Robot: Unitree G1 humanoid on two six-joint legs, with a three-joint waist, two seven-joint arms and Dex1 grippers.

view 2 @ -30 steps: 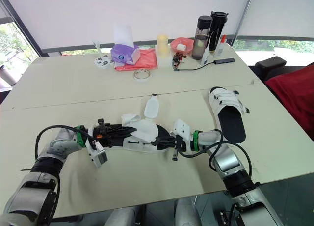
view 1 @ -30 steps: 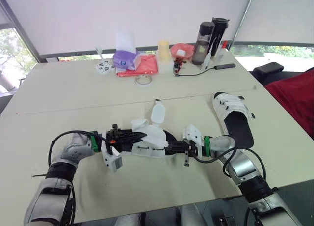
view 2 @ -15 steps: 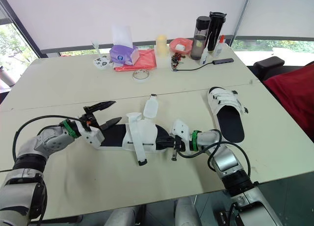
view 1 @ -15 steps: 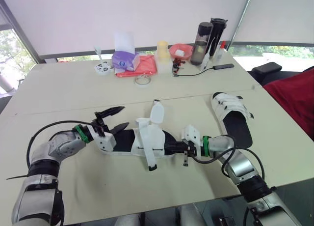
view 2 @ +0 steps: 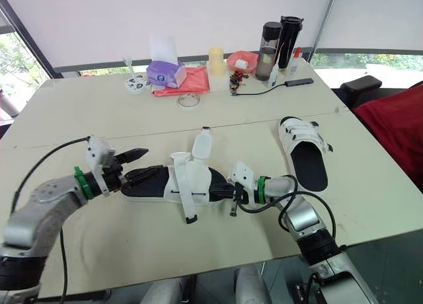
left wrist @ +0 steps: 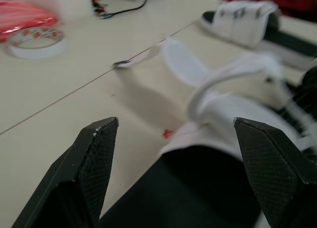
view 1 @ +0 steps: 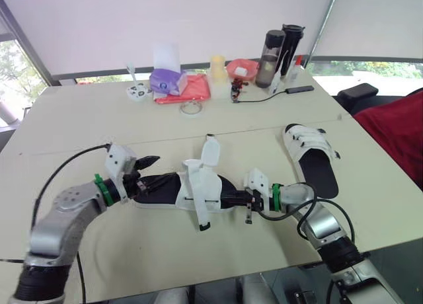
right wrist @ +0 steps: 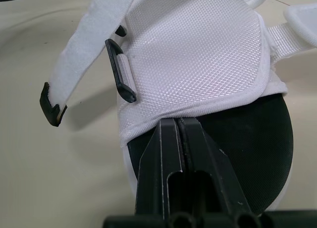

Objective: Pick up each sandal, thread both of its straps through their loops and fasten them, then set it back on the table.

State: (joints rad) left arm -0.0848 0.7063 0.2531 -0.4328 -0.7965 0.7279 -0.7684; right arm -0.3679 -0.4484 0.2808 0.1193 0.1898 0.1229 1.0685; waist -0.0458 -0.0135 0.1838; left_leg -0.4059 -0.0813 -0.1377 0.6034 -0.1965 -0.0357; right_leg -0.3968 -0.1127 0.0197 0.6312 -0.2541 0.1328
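- Sandal (view 1: 198, 185), straps loose: flat on table (view 1: 99, 119), near middle.
- Left gripper (view 1: 147, 172): spread wide at sandal's left end, holding nothing.
- Right gripper (view 1: 228, 199): pinched tight on sandal's right end.

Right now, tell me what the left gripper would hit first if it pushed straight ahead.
The unfastened sandal: its black footbed sits between the open jaws, with the white strap probably next.

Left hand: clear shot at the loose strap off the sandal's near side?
Likely yes. The left hand is open at the heel end of the sandal, and the strap trails free off its near side, nothing between. The right hand sits at the toe end, clear of it.
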